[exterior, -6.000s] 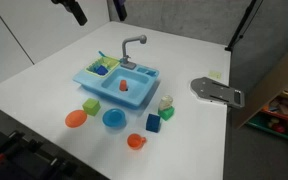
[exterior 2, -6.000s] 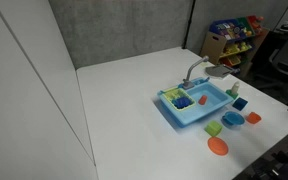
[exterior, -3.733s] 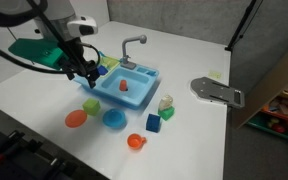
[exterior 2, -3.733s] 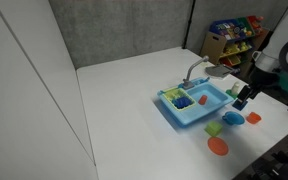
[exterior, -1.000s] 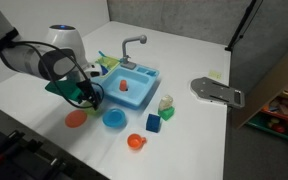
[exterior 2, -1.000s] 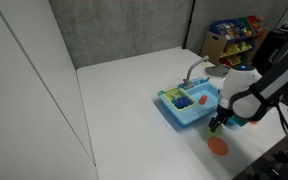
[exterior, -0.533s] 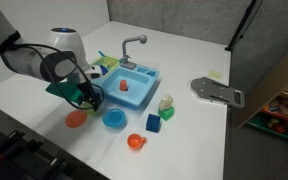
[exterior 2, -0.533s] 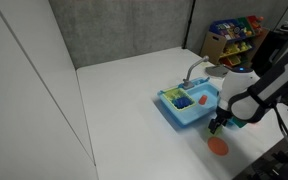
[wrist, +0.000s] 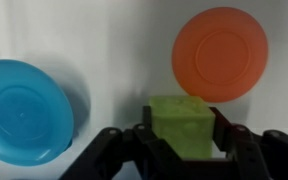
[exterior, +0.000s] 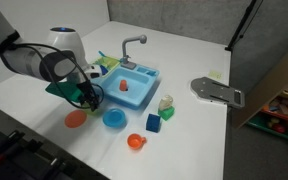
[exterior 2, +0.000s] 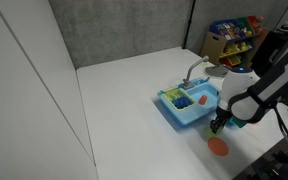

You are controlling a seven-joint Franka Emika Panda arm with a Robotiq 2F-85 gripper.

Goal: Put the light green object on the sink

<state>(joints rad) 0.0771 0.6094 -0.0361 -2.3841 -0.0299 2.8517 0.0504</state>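
The light green object (wrist: pixel 184 125) sits on the white table (exterior: pixel 189 135), near the sink (exterior: pixel 144 88) and between the blue plate (wrist: pixel 24 108) and the orange plate (wrist: pixel 220 55). The gripper (wrist: pixel 184 132) is lowered over it, fingers pressed against two opposite sides.

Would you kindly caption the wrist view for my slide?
Gripper clamped on the light green object, near a blue plate and an orange plate.

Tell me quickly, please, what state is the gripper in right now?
The gripper is closed on the light green object, one finger on each side.
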